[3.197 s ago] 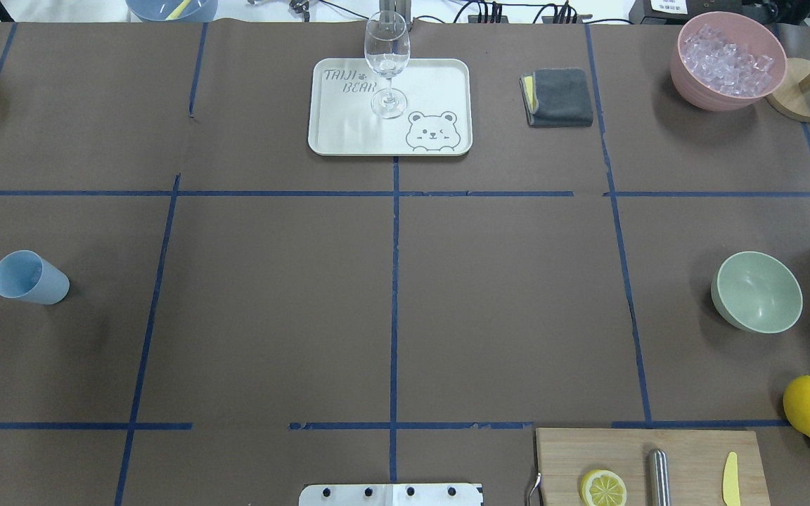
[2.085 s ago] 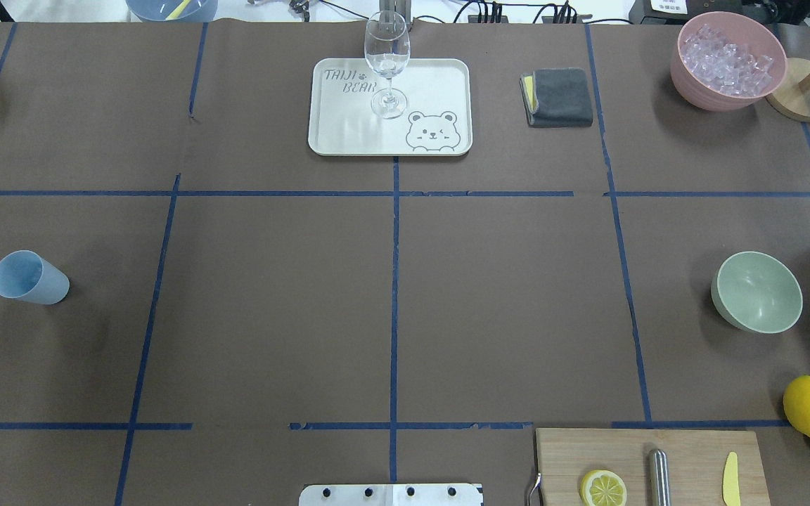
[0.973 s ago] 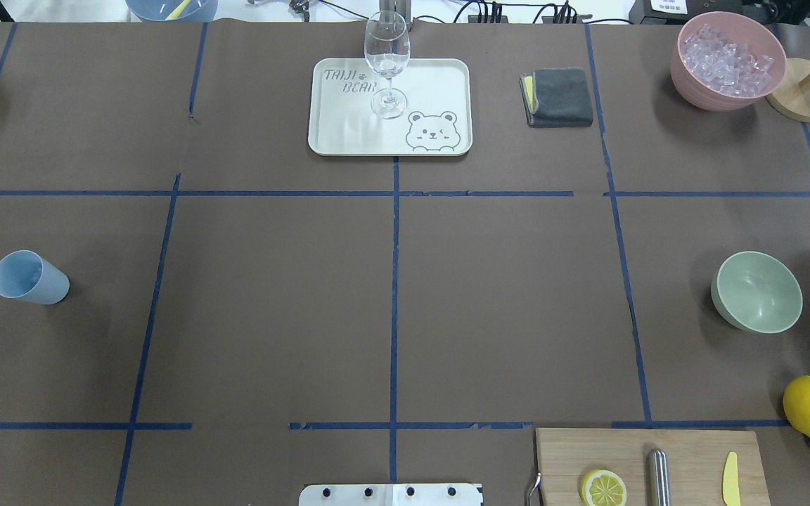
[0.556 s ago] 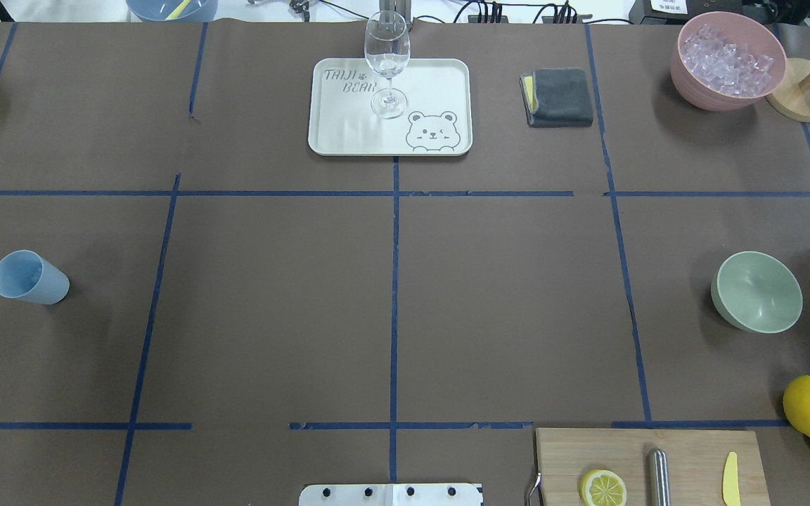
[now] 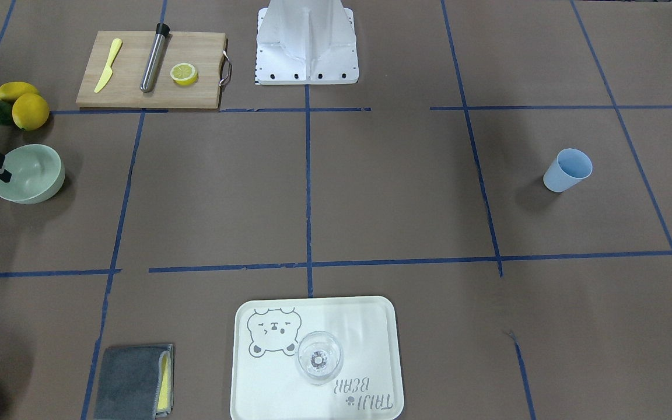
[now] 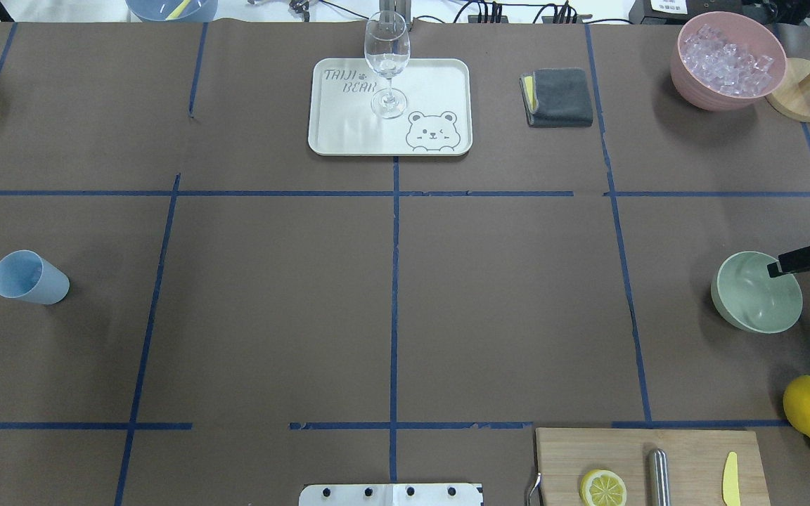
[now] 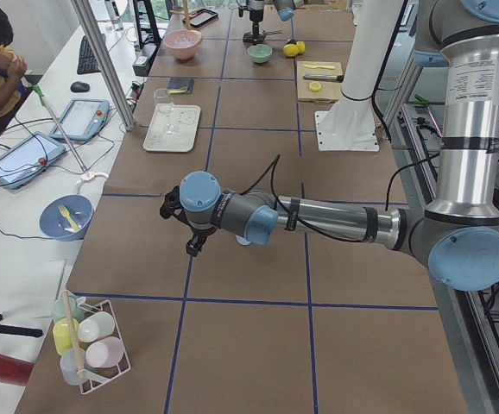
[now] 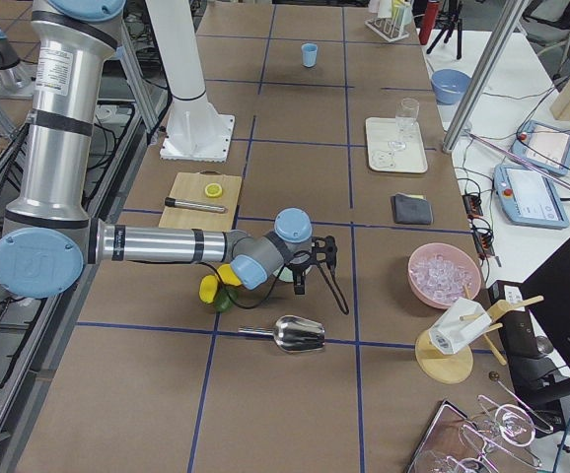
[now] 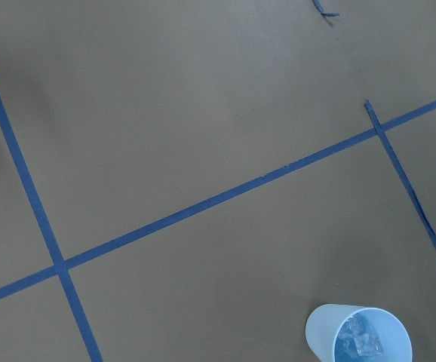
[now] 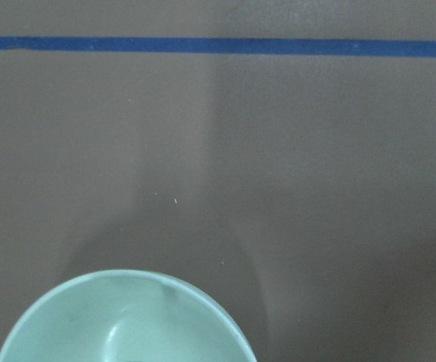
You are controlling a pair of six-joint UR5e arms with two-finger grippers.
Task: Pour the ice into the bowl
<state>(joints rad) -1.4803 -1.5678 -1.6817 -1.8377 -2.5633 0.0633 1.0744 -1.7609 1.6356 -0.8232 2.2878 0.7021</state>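
Note the change at the overhead view's right edge: nothing there 3 pictures back, a black tip barely in a moment ago, now 1 black finger (image 6: 807, 260) of the right gripper (image 8: 311, 264) reaching over the rim of the round pale mint-green matte bowl (image 6: 749, 306); jaws spread wide and gripping nothing, judging by a 2nd dark tip at the same edge, well apart from the 1st.

Meaning for the task, as a judgement: approach only, probably to steady or shift the bowl; no pouring begun; bowl bare inside.

No change elsewhere: light blue plastic cup (image 6: 29, 277) upright at the opposite end of the brown tabletop (image 6: 391, 295), same spot as before; inside it, in the left wrist view, a few small clear ice cubes (image 9: 357, 343).

Left gripper (image 7: 189, 231) above the tabletop near the cup, not touching it; cup at the bottom edge of that wrist view, so off to 1 side of the jaws, not between them; those jaws are released.

Ice well apart from the right jaws, nearly the whole tabletop between; more ice in the round pink tub (image 6: 725, 60) at the far right corner.
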